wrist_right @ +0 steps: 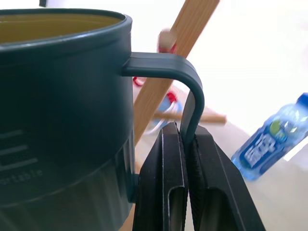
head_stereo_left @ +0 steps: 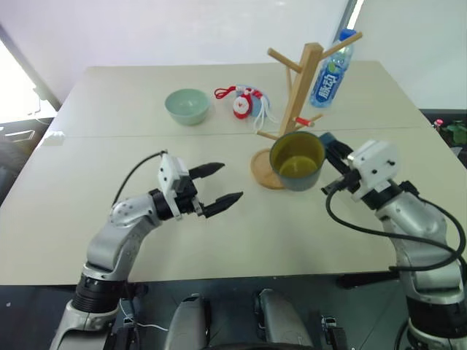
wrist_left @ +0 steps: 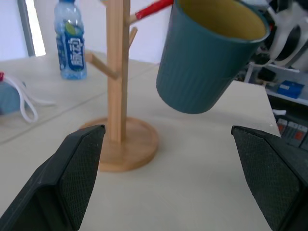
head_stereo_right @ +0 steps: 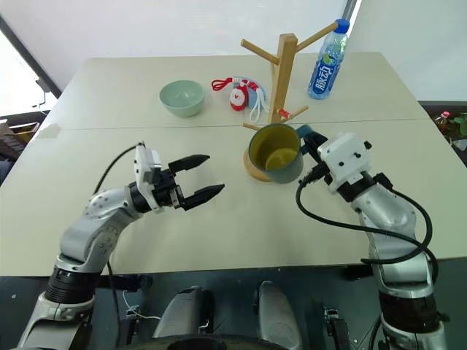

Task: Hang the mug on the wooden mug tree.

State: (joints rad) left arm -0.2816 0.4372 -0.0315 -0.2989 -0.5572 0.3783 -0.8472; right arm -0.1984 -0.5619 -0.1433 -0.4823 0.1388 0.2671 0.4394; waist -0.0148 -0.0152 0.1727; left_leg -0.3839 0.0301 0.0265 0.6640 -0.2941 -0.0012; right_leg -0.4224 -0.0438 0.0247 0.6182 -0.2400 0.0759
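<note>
Black fingers (wrist_right: 185, 178) of our right gripper (head_stereo_left: 334, 155) were clenched on the handle (wrist_right: 185, 86) of the mug (head_stereo_left: 297, 161), which hung clear of the table (head_stereo_left: 109, 182), mouth up and a little tilted, just in front of the tree (head_stereo_left: 305, 95) and above its base (wrist_left: 139, 144). We judged the handle to face away from the post, toward our right wrist, but the mug would not have to be turned before a peg (head_stereo_left: 315, 117) could enter the loop. Our left gripper (head_stereo_left: 219, 185) stood open and empty, well to the mug's left, so the hanging fell to the right arm.
</note>
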